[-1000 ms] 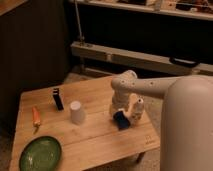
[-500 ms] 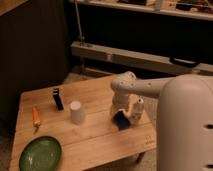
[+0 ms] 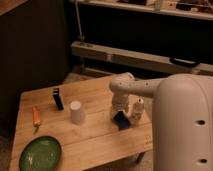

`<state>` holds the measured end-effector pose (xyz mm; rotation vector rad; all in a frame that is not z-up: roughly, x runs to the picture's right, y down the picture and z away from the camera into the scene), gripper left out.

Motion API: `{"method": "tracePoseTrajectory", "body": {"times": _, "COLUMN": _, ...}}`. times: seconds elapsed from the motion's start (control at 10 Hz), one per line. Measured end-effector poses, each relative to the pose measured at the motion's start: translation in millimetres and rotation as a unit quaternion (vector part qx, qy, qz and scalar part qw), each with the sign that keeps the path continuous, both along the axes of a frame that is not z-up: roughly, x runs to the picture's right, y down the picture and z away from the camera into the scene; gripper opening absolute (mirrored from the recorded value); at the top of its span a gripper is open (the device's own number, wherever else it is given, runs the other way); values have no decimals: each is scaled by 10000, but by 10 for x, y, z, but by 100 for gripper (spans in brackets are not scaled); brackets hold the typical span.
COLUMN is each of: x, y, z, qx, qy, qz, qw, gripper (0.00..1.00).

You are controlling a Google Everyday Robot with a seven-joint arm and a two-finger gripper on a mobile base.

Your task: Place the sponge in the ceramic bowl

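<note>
- The sponge (image 3: 122,120) sits tilted on the counter (image 3: 95,137), right of centre and just beside one of the gripper's fingers.
- The ceramic bowl (image 3: 41,154) is well apart at the front-left corner, with no sponge in it.
- The gripper (image 3: 118,114) is down at the sponge and seems to touch it. Whether the jaws are apart or clamped, we cannot tell.
- Still to do: carry the sponge past the white cup (image 3: 76,112) and into the bowl.
- Against half a second ago, the sponge is in much the same spot and the arm's white housing reaches further left.

The gripper (image 3: 118,114) is down at the sponge (image 3: 122,121), near the right edge of the surface (image 3: 100,138). The ceramic bowl (image 3: 40,154) sits at the front-left corner.
</note>
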<state>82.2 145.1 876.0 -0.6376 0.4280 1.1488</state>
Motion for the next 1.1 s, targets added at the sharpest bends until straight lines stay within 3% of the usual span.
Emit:
{"method": "tracePoseTrajectory", "body": {"times": 0.1, "x": 14, "y": 11, "z": -4, "qx": -10, "qy": 54, "qz": -8, "qw": 10000, "gripper": 60}}
{"method": "tracePoseTrajectory", "body": {"times": 0.5, "x": -53, "y": 58, "z": 42, "qx": -157, "qy": 155, "qz": -151, "qw": 9996, "gripper": 19}}
{"method": "tracePoseTrajectory", "body": {"times": 0.7, "x": -95, "y": 124, "z": 75, "qx": -272, "qy": 151, "qz": -192, "qw": 9993, "gripper": 3}}
{"method": "tracePoseTrajectory", "body": {"times": 1.1, "x": -76, "y": 115, "z": 60, "qx": -291, "qy": 157, "qz": -177, "qw": 9993, "gripper": 0}}
